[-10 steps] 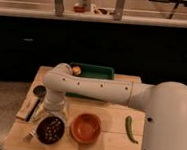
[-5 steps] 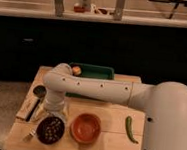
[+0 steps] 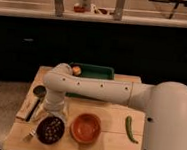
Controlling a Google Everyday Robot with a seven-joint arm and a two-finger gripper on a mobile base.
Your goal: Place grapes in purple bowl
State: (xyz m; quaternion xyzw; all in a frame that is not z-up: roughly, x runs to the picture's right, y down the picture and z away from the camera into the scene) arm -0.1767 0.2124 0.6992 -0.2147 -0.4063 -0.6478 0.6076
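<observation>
The purple bowl [image 3: 40, 133] stands at the front left of the wooden table. The grapes [image 3: 51, 128], a dark brownish cluster, lie inside it. My gripper [image 3: 53, 113] hangs at the end of the white arm, right above the bowl's far rim and close over the grapes. The arm's wrist hides the gripper's tips but not the back of the bowl.
An orange-brown bowl [image 3: 86, 127] sits just right of the purple one. A long green pepper [image 3: 130, 128] lies further right. A green tray [image 3: 95, 72] with an orange fruit [image 3: 76, 70] is at the back. A small dark can [image 3: 38, 91] and a flat board [image 3: 28, 109] are at the left.
</observation>
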